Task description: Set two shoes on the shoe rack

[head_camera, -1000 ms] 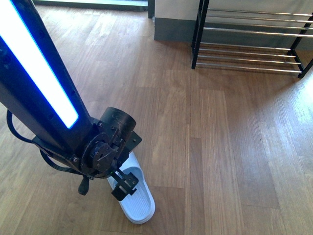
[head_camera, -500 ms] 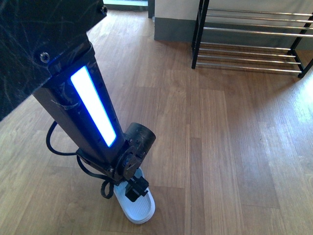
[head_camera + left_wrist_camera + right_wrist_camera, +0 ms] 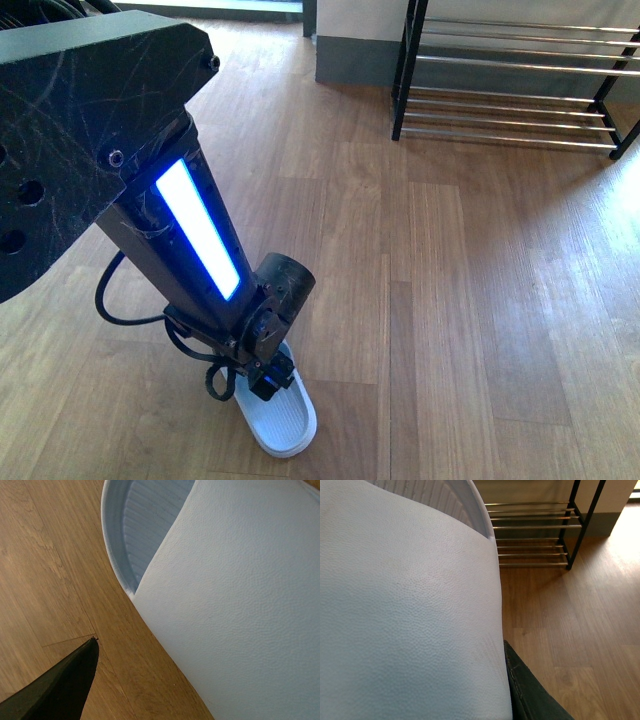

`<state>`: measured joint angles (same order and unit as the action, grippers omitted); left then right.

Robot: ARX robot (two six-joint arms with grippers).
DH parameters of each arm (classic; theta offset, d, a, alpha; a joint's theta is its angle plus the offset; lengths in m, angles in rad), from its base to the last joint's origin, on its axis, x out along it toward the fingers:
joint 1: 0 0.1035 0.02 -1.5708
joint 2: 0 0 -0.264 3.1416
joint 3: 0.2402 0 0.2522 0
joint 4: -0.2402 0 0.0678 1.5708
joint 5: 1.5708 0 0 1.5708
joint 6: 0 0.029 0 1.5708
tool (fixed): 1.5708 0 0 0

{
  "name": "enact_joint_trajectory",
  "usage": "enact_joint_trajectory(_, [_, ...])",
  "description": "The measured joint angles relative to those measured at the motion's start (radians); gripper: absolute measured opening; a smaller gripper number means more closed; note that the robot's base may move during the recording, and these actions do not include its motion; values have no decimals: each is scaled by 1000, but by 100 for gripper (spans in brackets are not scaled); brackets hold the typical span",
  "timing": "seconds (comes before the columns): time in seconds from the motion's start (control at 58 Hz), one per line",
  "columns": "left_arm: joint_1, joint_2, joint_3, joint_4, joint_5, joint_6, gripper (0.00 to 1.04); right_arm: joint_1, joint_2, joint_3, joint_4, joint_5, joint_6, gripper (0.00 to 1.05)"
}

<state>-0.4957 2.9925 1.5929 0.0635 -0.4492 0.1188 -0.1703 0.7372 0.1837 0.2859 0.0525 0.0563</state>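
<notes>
Slide sandal (image 3: 285, 425) lies on wood floor (image 3: 470, 300); shoe rack (image 3: 510, 63) beyond.

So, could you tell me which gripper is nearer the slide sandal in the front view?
Left. The left gripper is down at the strap of that pale blue slide sandal; the right gripper, outside the front view, is beside a second sandal.

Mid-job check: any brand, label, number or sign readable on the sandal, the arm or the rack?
No readable text in any view.
slide sandal: plain ribbed and pebbled pale blue rubber, no logo visible.
left arm: a lit blue strip, no lettering.
shoe rack: no label visible.
</notes>
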Motion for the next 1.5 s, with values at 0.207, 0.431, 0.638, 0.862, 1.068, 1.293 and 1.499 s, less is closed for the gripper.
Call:
enact_joint_trajectory(0.207, [-1, 14, 23, -40, -7, 15, 74, 0, 0, 0, 0, 0, 0, 1])
enact_joint_trajectory(0.431, [0, 31, 28, -63, -25, 41, 38, 0, 0, 0, 0, 0, 0, 1])
enact_joint_trajectory(0.638, [3, 23, 14, -49, -18, 65, 8, 0, 0, 0, 0, 0, 0, 1])
enact_joint_trajectory(0.862, [12, -95, -103, 54, 60, 158, 2, 0, 0, 0, 0, 0, 0, 1])
enact_joint_trajectory(1.068, [19, -280, -249, 172, 73, 249, 2, 0, 0, 0, 0, 0, 0, 1])
enact_joint_trajectory(1.293, [43, -648, -549, 349, 101, 333, 2, 0, 0, 0, 0, 0, 0, 1])
enact_joint_trajectory(1.499, [78, -1023, -833, 451, 107, 372, 2, 0, 0, 0, 0, 0, 0, 1])
